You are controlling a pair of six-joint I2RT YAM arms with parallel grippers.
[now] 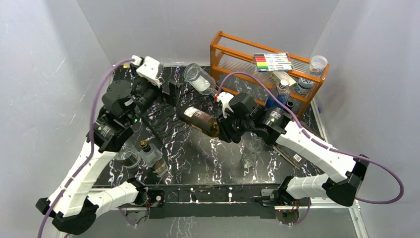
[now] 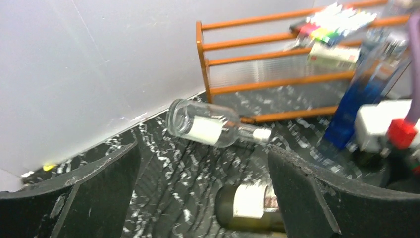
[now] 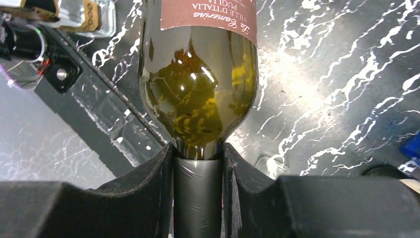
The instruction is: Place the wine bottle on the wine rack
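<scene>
On the reddish-brown paper label (image 3: 208, 15) of the dark green glass wine bottle (image 3: 198, 99) I read "VILLE D'ITALIA" and, cut off, "PUGLIA".

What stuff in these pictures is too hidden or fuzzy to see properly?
- Right wrist view: the wine bottle's label is cut off by the top edge, and its cap end by the bottom edge.
- Left wrist view: the same bottle is blurred, and the bottom edge cuts it off.
- Top view: the wine rack is partly hidden by the things on it.
</scene>
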